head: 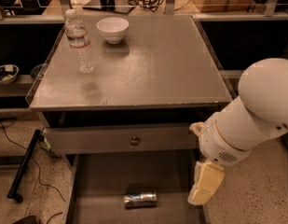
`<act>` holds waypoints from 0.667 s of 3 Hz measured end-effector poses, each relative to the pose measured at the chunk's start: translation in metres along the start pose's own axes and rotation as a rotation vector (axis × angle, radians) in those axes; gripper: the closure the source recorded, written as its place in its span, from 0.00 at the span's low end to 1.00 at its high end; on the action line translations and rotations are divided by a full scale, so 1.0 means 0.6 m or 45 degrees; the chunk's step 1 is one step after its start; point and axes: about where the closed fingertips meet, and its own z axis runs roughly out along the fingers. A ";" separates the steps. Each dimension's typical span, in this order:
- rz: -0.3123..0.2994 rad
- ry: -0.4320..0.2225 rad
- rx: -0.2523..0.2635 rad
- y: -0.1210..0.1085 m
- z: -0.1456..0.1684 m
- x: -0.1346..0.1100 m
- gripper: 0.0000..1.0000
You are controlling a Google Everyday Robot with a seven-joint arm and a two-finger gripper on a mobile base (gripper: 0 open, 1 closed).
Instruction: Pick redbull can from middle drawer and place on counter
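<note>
The redbull can (140,199), a small silver can, lies on its side on the floor of the open middle drawer (99,181), near the drawer's front middle. The counter (153,69) is the large square grey tabletop above it. My gripper (201,195), cream-coloured, hangs from the big white arm at the right. It is over the drawer's right edge, to the right of the can and a little above it, apart from it. It holds nothing that I can see.
A clear water bottle (79,43) and a white bowl (113,29) stand at the counter's back left. The grey drawer front with a round knob (134,140) sits above the open drawer. A black bar (23,167) and cables lie on the floor at left.
</note>
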 end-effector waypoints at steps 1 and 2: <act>0.000 0.000 0.000 0.000 0.000 0.000 0.00; 0.022 0.029 0.070 -0.011 0.024 0.010 0.00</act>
